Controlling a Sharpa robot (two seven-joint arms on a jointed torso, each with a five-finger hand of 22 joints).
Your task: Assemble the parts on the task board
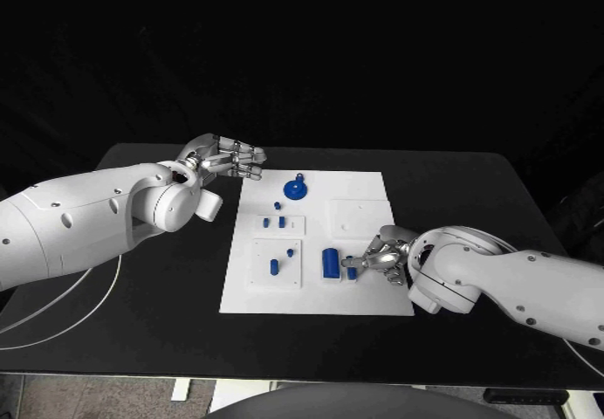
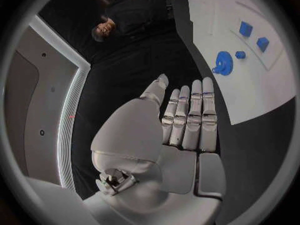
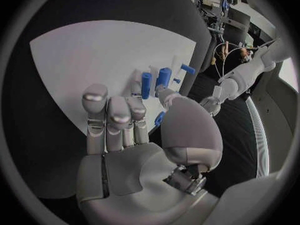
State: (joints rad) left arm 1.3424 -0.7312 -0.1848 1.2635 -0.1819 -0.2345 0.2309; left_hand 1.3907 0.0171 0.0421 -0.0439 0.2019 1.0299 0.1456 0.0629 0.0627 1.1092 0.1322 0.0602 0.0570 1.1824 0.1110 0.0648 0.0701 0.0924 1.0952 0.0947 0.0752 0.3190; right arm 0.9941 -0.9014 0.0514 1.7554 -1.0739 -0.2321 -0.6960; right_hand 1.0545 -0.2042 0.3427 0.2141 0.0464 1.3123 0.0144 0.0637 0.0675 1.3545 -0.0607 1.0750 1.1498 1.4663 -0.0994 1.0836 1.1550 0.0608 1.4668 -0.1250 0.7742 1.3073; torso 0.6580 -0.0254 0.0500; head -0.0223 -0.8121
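The white task board lies mid-table. A blue gear sits near its far edge, with small blue parts below it. A blue cylinder stands near the board's front. My right hand hovers over the board just right of the cylinder, fingers curled. A small blue part shows between its thumb and fingers; I cannot tell whether it is gripped. My left hand hangs beyond the board's far left corner, fingers straight, holding nothing.
Raised white plates stand on the board, and two more blue parts stand in the front left plate. Black table surrounds the board. A white cable runs along the table's left side.
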